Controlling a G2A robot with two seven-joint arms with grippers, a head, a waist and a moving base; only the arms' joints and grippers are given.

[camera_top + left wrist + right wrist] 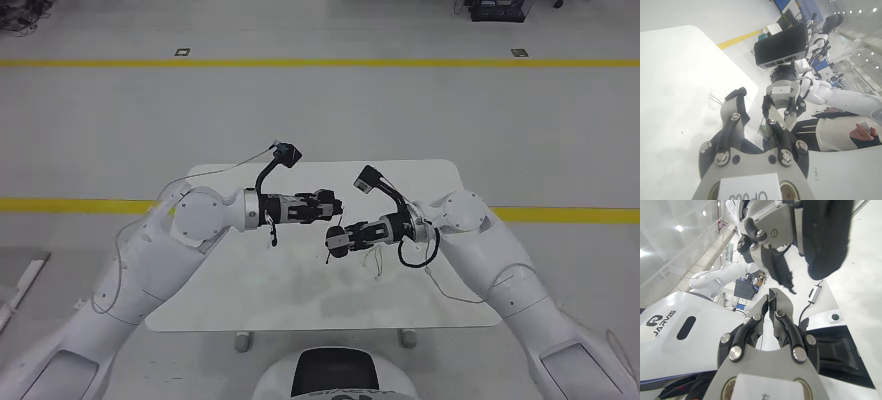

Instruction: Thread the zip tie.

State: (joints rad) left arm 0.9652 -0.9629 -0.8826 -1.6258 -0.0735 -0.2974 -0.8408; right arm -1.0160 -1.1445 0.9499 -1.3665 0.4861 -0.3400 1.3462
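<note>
Above the middle of the white tabletop the two arms meet, the left one coming in from the left and the right one from the right, both held clear of the surface. The left hand has its dark padded fingers only partly apart, with nothing between them, and it points toward the right hand just beside it, slightly nearer the robot. The right hand's two fingers are pressed together, clamped on a thin dark zip tie. The zip tie shows as a fine line hanging from the closed pads, in the air below that hand and not touching the tabletop. Its free end sits close to the open left hand, but I cannot tell whether the two touch. On the tabletop to the right of the hands, under the right arm, a few loose thin dark strands lie flat, too fine to identify.
</note>
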